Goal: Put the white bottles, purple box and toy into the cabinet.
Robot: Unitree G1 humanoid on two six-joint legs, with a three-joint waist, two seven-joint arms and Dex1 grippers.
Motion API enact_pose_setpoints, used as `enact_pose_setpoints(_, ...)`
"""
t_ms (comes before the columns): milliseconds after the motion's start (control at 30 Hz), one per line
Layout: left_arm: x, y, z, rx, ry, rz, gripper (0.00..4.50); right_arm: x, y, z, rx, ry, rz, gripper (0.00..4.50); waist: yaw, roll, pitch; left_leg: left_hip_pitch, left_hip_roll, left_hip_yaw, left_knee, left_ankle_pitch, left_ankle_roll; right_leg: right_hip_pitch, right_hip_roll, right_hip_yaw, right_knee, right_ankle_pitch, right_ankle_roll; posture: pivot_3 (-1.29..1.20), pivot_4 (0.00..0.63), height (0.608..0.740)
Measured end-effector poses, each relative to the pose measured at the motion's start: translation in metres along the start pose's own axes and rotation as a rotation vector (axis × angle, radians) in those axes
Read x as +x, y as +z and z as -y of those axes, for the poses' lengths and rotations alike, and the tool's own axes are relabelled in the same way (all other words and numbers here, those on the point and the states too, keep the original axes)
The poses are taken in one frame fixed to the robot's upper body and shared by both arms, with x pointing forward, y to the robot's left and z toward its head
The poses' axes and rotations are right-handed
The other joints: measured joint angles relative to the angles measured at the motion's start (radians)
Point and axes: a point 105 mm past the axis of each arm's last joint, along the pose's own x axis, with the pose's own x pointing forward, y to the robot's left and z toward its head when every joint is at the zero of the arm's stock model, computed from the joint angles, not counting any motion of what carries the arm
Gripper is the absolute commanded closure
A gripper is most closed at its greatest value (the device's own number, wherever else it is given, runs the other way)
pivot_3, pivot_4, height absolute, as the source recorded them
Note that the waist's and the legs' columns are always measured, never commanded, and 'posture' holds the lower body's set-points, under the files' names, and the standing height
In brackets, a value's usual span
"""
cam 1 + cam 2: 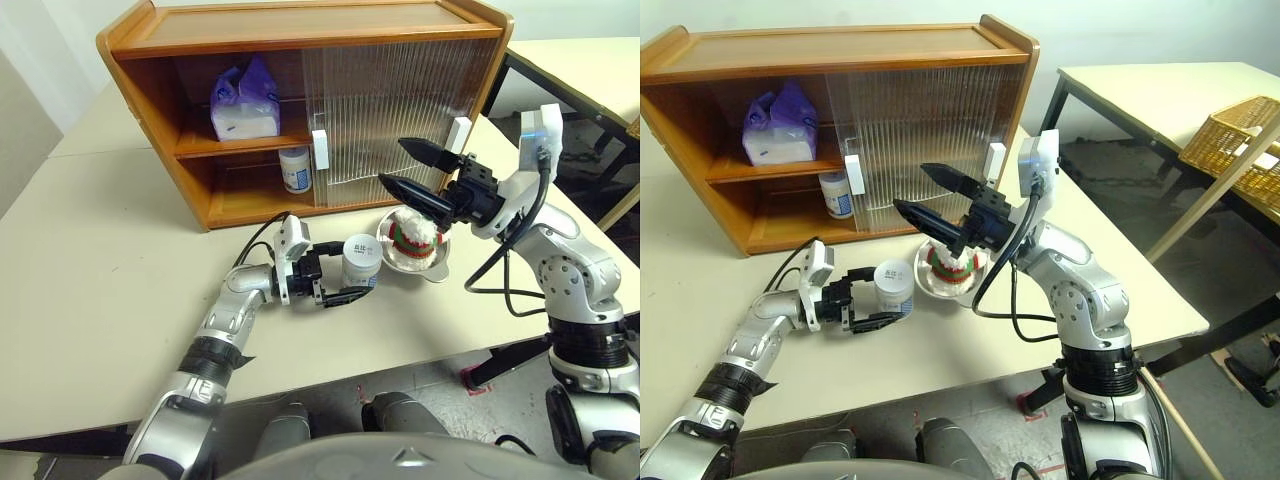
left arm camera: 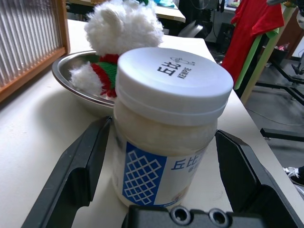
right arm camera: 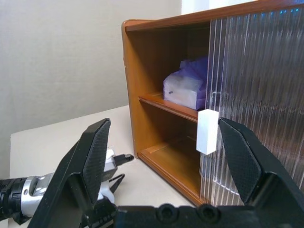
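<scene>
The left gripper [image 1: 345,284] stands wide open around the second white bottle [image 1: 361,262] on the table [image 1: 120,260] beside the bowl [image 1: 437,268] (toy [image 1: 413,232] inside), gripping nothing yet, so closing and carrying it to the cabinet [image 1: 250,110] seems next.

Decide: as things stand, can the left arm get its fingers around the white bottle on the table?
Probably yes. The left gripper is open and level, and the white bottle already stands between its fingers. The steel bowl holding the toy sits just beyond it, clear of the fingers.
</scene>
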Motion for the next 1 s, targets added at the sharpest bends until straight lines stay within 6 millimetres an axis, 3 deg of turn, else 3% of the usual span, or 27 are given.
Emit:
enact_pose_setpoints(333,-0.001,-0.006,-0.001,-0.008,0.007,-0.013,0.02,0.0,0.0,0.0,0.0,-0.003,0.0,0.0,-0.001,0.0,0.0,0.0,0.0,0.0,0.0,0.0,0.0,0.0,0.0,0.0,0.0,0.0,0.002,-0.21,0.032,0.74)
enact_pose_setpoints(533,-0.001,-0.005,-0.003,-0.006,0.018,-0.01,1.44,0.0,0.0,0.0,0.0,-0.003,0.0,0.0,-0.001,0.0,0.0,0.0,0.0,0.0,0.0,0.0,0.0,0.0,0.0,0.0,0.0,0.0,0.002,-0.21,0.029,0.74)
enact_pose_setpoints(767,-0.003,-0.005,-0.008,-0.016,0.054,-0.005,1.44,0.0,0.0,0.0,0.0,-0.003,0.0,0.0,-0.003,0.0,0.0,0.0,0.0,0.0,0.0,0.0,0.0,0.0,0.0,0.0,0.0,0.0,0.003,-0.2,0.031,0.74)
enact_pose_setpoints(1000,-0.033,0.005,-0.033,-0.026,0.28,0.041,1.44,0.0,0.0,0.0,0.002,-0.002,0.001,0.0,-0.009,0.0,0.0,0.0,0.0,0.0,0.0,0.001,0.001,0.0,0.001,0.0,0.0,0.0,0.004,-0.19,0.032,0.74)
